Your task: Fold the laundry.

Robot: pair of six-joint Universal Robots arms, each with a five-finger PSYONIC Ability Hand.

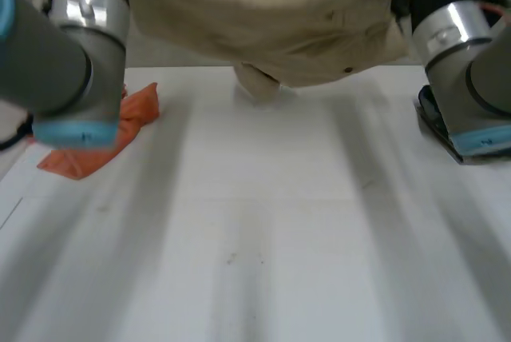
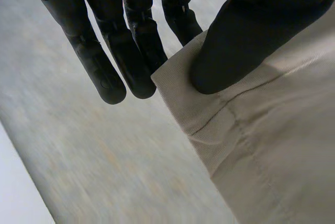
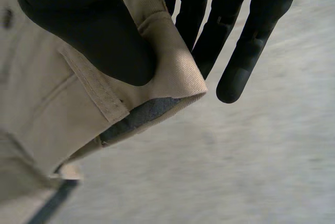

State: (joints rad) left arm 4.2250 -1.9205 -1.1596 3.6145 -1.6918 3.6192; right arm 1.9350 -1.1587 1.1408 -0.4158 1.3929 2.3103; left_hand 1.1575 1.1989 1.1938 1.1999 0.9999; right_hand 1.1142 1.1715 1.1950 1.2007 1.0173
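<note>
A beige garment (image 1: 271, 14) hangs stretched between my two raised arms at the far side of the table, its lowest fold touching the tabletop. My left hand (image 2: 246, 30) is shut on a hemmed corner of the beige garment (image 2: 272, 145), thumb pressing the cloth against the fingers (image 2: 131, 51). My right hand (image 3: 89, 30) pinches another hemmed corner of the garment (image 3: 63, 119) the same way, thumb on top, fingers (image 3: 241, 51) behind. A grey lining shows under that corner.
An orange cloth (image 1: 100, 138) lies crumpled at the table's left side, beside my left arm. A dark object (image 1: 435, 122) sits at the right edge behind my right arm. The white table (image 1: 263, 238) stretches toward the near edge.
</note>
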